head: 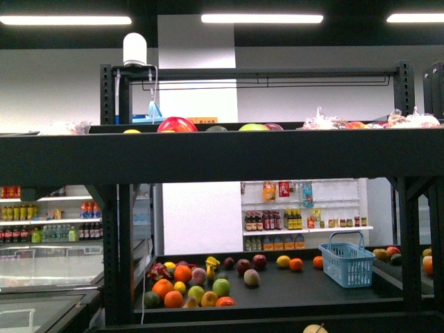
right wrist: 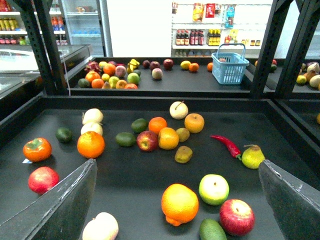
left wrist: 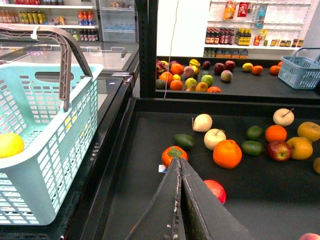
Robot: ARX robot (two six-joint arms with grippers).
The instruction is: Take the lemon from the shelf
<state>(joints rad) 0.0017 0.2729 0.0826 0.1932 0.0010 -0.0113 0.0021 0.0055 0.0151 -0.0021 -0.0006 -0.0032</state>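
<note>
The shelf (head: 222, 156) is a black rack; in the front view its thick tier rim fills the middle and neither arm shows. In the right wrist view, a yellow-orange lemon-shaped fruit (right wrist: 179, 204) with a nub lies on the black tier (right wrist: 130, 185). My right gripper (right wrist: 177, 164) is open, its fingers wide to either side of that fruit and above it, touching nothing. My left gripper (left wrist: 179, 165) is shut and empty, over the same tier (left wrist: 150, 200) near a persimmon (left wrist: 174, 155). A yellow lemon-like fruit (left wrist: 10, 145) lies in the turquoise basket (left wrist: 45, 150).
Around the lemon-shaped fruit lie a green apple (right wrist: 214, 189), a red apple (right wrist: 236, 217), an avocado (right wrist: 212, 230) and a pale fruit (right wrist: 100, 227). A red chilli (right wrist: 227, 145) and a pear (right wrist: 252, 156) lie farther off. A blue basket (head: 349, 263) stands on the far tier.
</note>
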